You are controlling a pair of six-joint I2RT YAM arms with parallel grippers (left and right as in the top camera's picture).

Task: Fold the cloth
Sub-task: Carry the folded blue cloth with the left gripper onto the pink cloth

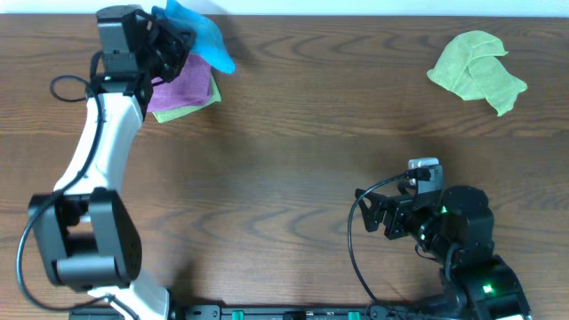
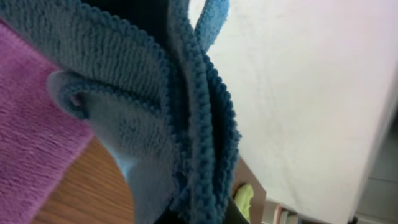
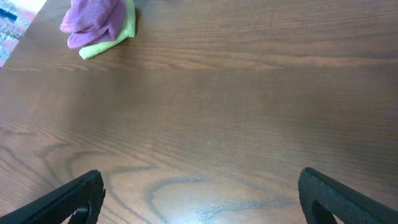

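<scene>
The left hand [image 1: 171,40] is pinched shut on a bunched edge of the blue cloth [image 1: 203,37], up at the far left corner, right over the purple cloth [image 1: 178,89]. Smart move is probably to carry it to the bare middle of the tabletop [image 1: 293,160] and spread it flat before any folding. That arm is stretched way out. The right hand [image 1: 378,213] sits wide open and empty, near its base.

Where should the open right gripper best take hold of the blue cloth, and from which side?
Probably the blue cloth's free corner, hanging out on the side away from the left gripper pinching it. The right gripper should come from the table's middle; the left arm and purple cloth crowd the other side.
</scene>
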